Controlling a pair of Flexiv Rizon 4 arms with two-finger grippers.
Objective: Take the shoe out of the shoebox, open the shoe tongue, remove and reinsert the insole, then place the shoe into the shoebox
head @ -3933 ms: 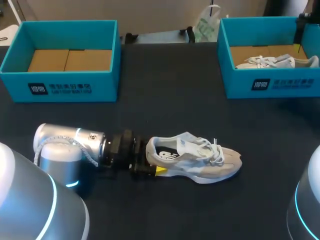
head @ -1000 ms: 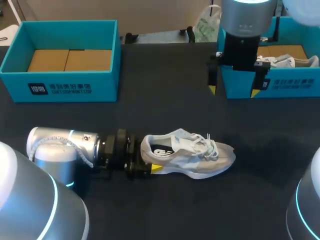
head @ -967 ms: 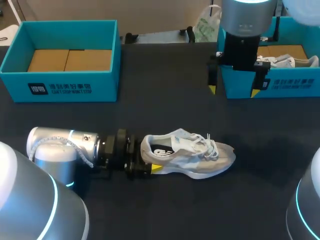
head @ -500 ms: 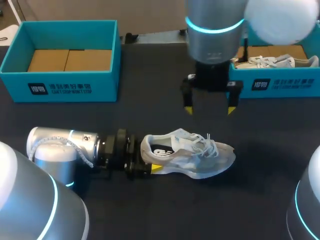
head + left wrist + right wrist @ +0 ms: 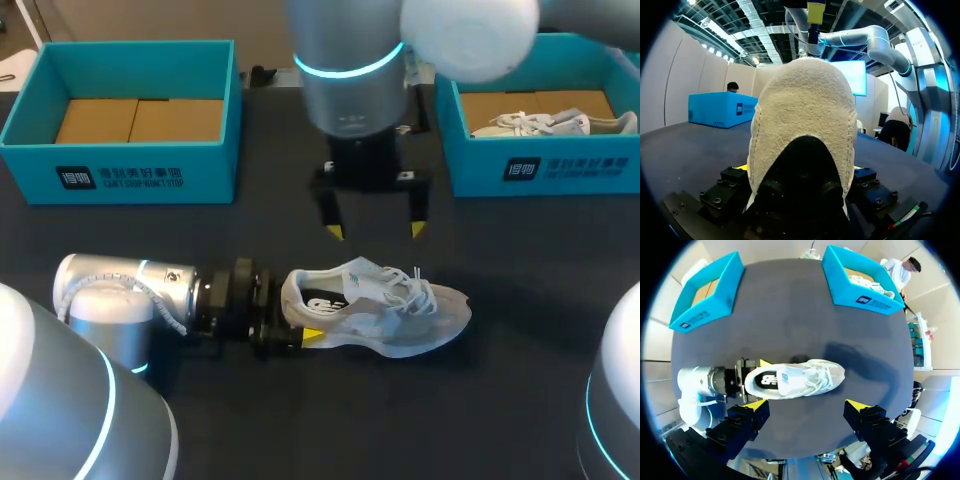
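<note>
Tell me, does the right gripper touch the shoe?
Apart. The head view shows the right gripper open above the shoe, with bare table visible between its fingers and the shoe.

The shoe lies on the table, left end effector at its heel, right end effector above.

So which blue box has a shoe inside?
The blue box on the right; a white shoe lies inside. The left box holds only brown cardboard.

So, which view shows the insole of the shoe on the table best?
Right wrist view: it looks straight down into the shoe, so the insole is plain. Head view shows it aslant, partly hidden; left wrist view shows only the heel.
</note>
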